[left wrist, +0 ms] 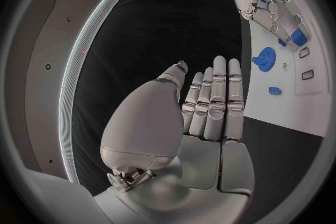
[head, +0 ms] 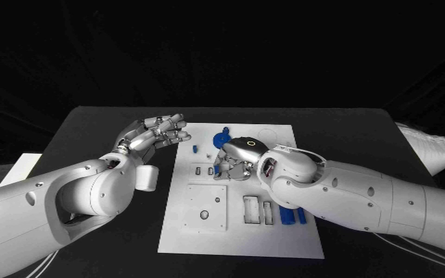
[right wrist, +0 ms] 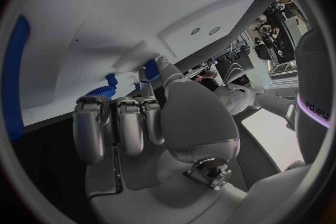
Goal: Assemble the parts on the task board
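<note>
A black table under a dark backdrop carries the white board at frame centre; the right hand lies over the board's middle, hiding what is under its fingers, and it most likely grips a part; a blue gear shows just above it, partly covered; two blue pegs lie at the board's right edge, close against the right arm; the left hand hovers off the board's upper left edge, fingers straight and together, holding nothing; bare table lies left and right.
</note>
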`<state>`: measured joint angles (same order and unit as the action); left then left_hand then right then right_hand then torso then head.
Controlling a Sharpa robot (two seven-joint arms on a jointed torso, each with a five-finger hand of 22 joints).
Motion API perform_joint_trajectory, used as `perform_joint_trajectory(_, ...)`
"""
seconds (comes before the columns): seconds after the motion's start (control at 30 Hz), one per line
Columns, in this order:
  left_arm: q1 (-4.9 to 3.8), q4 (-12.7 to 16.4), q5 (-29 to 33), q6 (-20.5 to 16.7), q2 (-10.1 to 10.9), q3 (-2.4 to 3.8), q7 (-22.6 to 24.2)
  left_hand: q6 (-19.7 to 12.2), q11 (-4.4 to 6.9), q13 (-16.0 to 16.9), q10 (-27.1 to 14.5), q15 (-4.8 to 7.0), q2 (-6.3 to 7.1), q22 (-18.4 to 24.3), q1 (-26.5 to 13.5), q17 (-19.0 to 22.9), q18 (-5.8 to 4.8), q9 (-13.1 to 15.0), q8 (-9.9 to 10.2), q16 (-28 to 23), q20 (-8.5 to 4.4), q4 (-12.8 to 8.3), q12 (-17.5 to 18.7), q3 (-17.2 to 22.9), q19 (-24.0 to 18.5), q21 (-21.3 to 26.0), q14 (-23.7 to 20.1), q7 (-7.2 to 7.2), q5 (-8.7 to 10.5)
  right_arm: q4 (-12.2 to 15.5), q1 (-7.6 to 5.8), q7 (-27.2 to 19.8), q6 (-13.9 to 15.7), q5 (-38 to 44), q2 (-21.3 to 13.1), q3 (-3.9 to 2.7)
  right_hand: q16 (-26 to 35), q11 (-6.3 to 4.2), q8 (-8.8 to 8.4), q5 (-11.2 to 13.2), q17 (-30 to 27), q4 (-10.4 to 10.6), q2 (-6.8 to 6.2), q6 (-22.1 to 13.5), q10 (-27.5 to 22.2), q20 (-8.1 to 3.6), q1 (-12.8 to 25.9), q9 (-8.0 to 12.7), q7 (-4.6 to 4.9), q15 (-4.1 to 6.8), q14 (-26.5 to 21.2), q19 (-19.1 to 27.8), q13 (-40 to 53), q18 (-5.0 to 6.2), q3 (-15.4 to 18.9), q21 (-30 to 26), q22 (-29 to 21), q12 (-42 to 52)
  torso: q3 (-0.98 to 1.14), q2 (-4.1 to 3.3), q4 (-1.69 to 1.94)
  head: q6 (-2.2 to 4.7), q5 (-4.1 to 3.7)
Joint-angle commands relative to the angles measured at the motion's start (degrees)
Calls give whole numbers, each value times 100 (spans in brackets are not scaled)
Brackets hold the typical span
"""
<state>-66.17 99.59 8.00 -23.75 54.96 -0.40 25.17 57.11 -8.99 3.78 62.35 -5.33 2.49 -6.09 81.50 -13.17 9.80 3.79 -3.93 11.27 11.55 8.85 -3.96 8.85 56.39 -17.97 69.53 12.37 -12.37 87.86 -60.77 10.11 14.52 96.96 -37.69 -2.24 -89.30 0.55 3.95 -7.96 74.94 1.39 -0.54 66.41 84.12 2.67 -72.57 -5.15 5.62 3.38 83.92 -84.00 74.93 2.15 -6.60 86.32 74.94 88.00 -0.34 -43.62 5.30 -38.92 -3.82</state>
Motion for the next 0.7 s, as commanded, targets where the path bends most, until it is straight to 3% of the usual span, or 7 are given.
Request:
perform_joint_trajectory(0.03, -3, 13, -28, 111, -3, 4, 29, -34, 2, -5, -29, -4, 22, 7, 43, -12, 66, -5, 20, -36, 14, 1, 25, 29, -24, 18, -33, 17, -5, -22, 40, 243, -384, 187, -9, 35, 40, 61, -35, -62, 1262, 37, -64, -108, 489, 35, 73, 0, 31, -49, 555, -233, 1384, -27, 29, -36, 662, -68, 1, -2, -1, -1, 1)
perform_joint_trajectory(0.27, -3, 15, -28, 117, -1, 4, 21, -34, 2, -5, -29, -4, 22, 7, 43, -12, 66, -5, 20, -36, 14, 1, 25, 29, -24, 18, -33, 17, -5, -6, 42, 307, -237, 268, -1, 39, 47, 127, -44, -116, 1249, 137, -233, -338, 395, 88, 234, 76, 104, -105, 552, -217, 1273, -20, 94, -59, 625, -307, -2, -1, 1, 3, -4)
perform_joint_trajectory(0.5, -3, 13, -28, 121, 1, 4, 11, -34, 2, -5, -29, -4, 22, 7, 43, -12, 66, -5, 20, -36, 14, 1, 25, 29, -24, 18, -33, 17, -5, 0, 42, 373, -42, 321, 5, 41, 59, 162, -39, -97, 1226, 245, -315, -487, 344, 122, 333, 115, 140, -138, 547, -202, 1212, -12, 146, -80, 590, -435, 0, -3, 1, 14, -17)
perform_joint_trajectory(0.7, -3, 7, -28, 131, 0, 4, -6, -34, 2, -5, -29, -4, 22, 7, 43, -12, 66, -5, 20, -36, 14, 1, 25, 29, -24, 18, -33, 17, -5, 22, 48, 413, 255, 352, 4, 41, 70, 187, -28, -8, 1206, 504, -462, -611, 317, 148, 520, 126, 164, -162, 543, -191, 1177, -5, 318, -99, 561, -498, 2, -1, -3, 16, -24)
